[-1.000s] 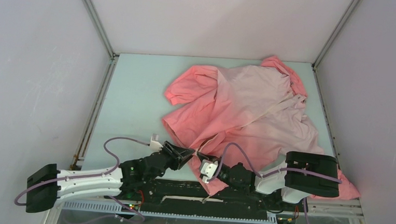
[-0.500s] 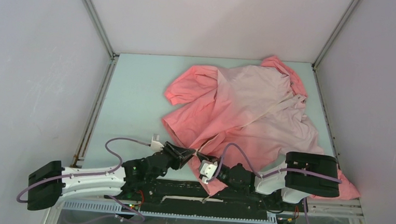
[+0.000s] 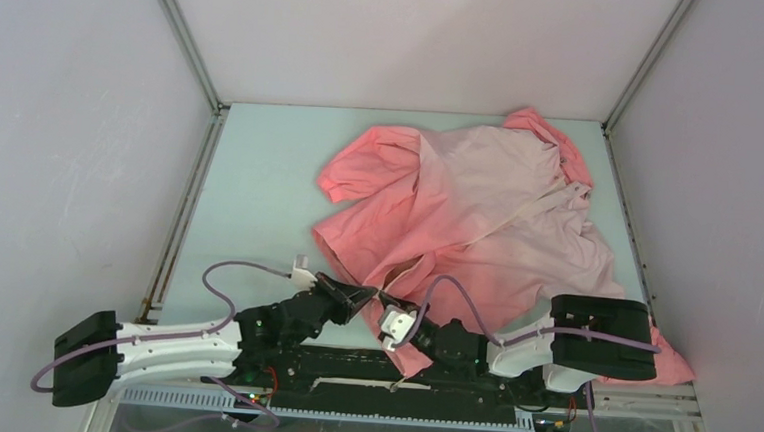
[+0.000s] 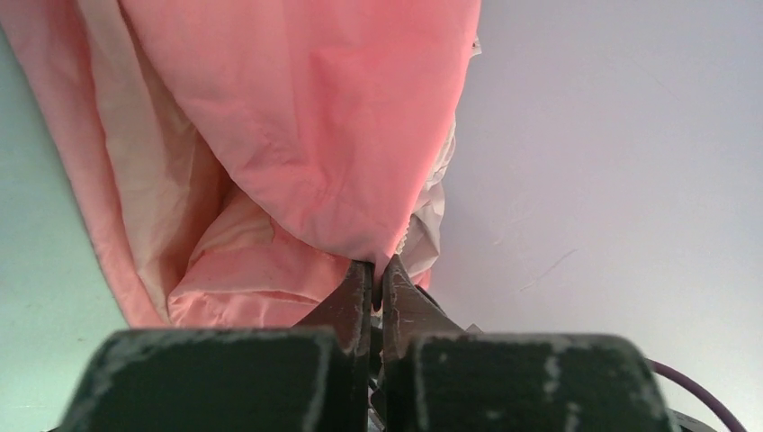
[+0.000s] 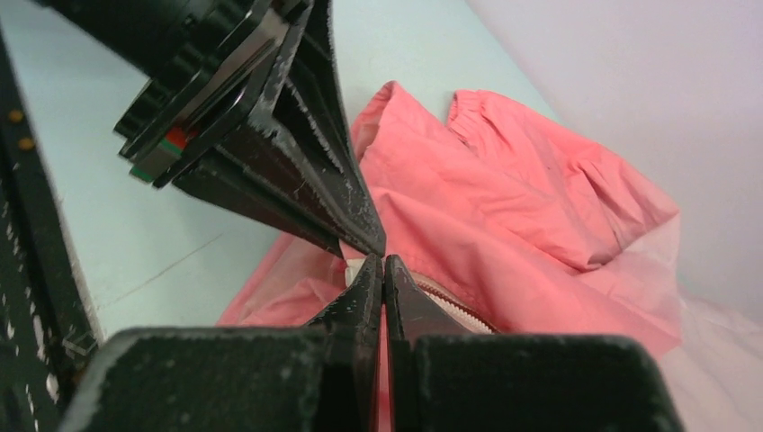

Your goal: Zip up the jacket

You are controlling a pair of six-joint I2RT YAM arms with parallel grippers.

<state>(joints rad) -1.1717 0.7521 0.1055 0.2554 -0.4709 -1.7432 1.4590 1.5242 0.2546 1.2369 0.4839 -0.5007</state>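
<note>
The jacket (image 3: 479,202), coral pink fading to pale pink, lies crumpled across the right half of the table, its lower hem reaching the near edge. My left gripper (image 3: 373,294) is shut on the jacket's bottom front edge (image 4: 378,229), by the zipper's lower end. My right gripper (image 3: 385,298) is shut on the same front edge, tip to tip with the left gripper's fingers (image 5: 306,193). The light zipper teeth (image 5: 454,304) run just right of the right gripper (image 5: 384,263).
The pale green table (image 3: 259,188) is walled by grey panels left, right and back, with metal rails along the edges. The black arm base bar (image 3: 388,372) runs along the near edge. A jacket corner (image 3: 674,366) lies by the right arm.
My right gripper has risen slightly with the hem, lifting a small fold of fabric. The left gripper stays put, now shut.
</note>
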